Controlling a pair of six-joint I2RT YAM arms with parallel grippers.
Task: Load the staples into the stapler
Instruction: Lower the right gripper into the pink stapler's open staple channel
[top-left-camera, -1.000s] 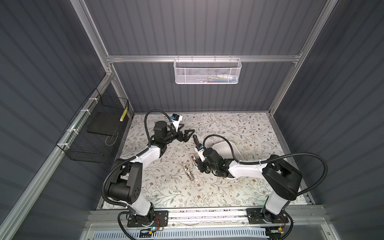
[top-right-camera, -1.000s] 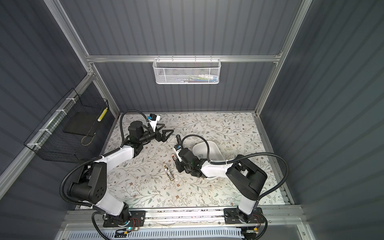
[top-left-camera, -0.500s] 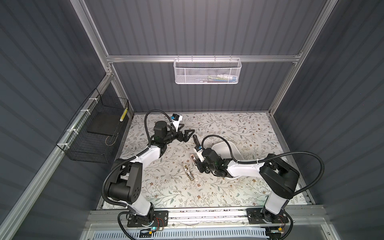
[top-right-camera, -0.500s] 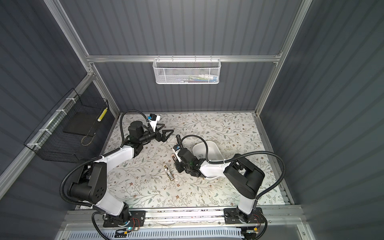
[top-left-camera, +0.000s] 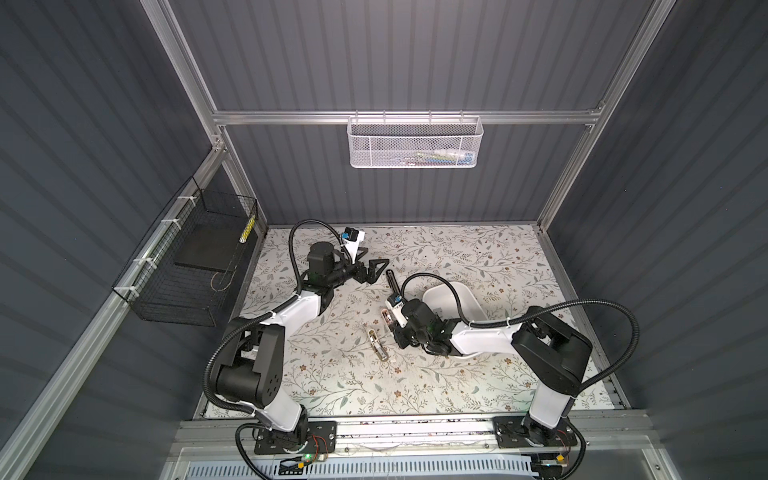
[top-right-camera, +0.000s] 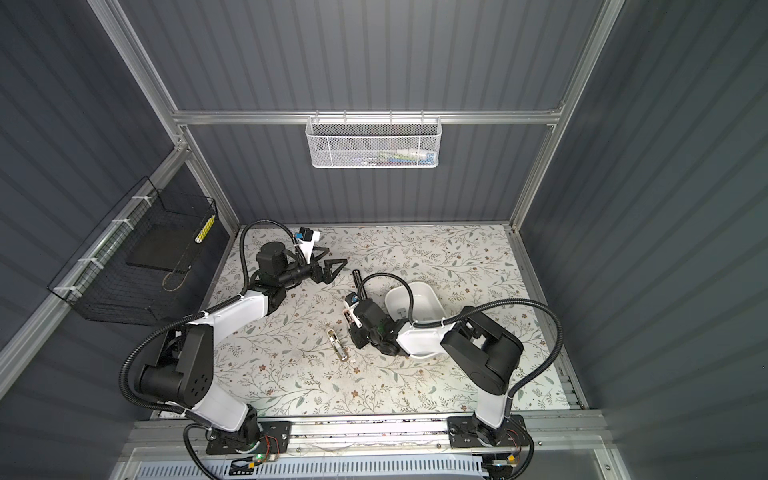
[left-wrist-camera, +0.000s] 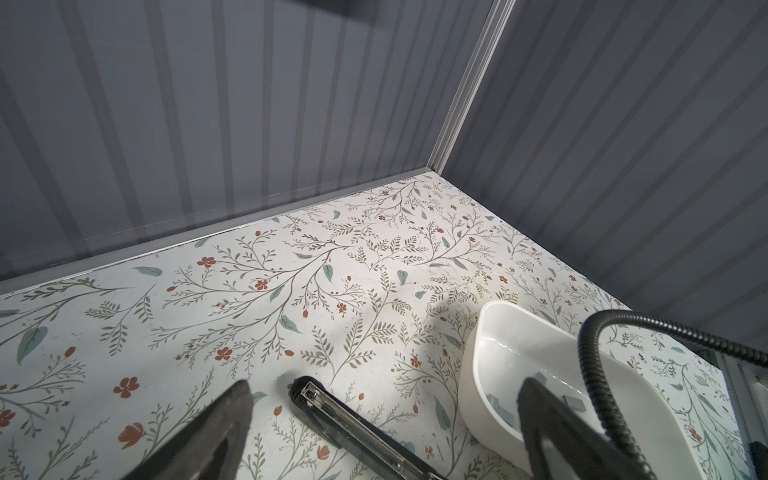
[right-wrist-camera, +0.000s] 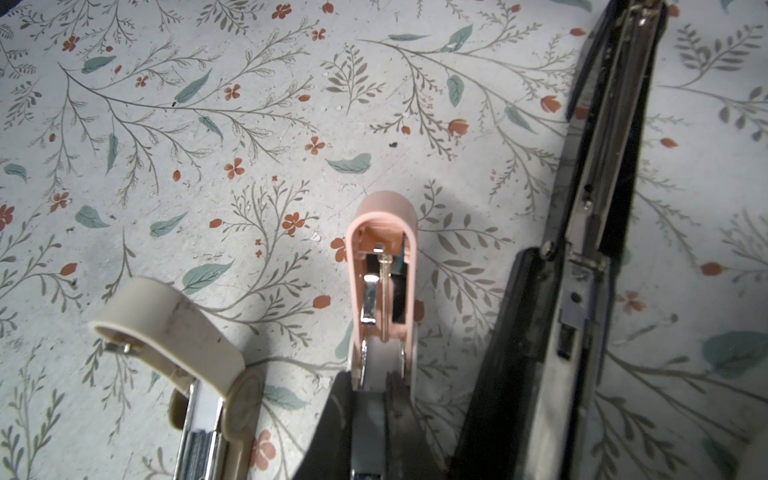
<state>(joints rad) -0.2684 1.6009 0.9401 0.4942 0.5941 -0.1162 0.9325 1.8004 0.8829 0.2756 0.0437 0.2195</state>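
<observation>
While white bowl (left-wrist-camera: 473, 353) holds staples (left-wrist-camera: 503, 411), left tool (left-wrist-camera: 384, 388) wide open, empty; right tool (right-wrist-camera: 369, 380) clamped on pink stapler (right-wrist-camera: 370, 415)

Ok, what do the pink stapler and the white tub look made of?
Pink stapler: matte plastic shell, evenly coloured, with shiny metal parts inside. White tub: probably glossy plastic, judging by soft highlights on its rounded wall.

Three staplers (right-wrist-camera: 382, 282), one white tub (left-wrist-camera: 471, 374), two wall baskets (top-left-camera: 415, 143).
</observation>
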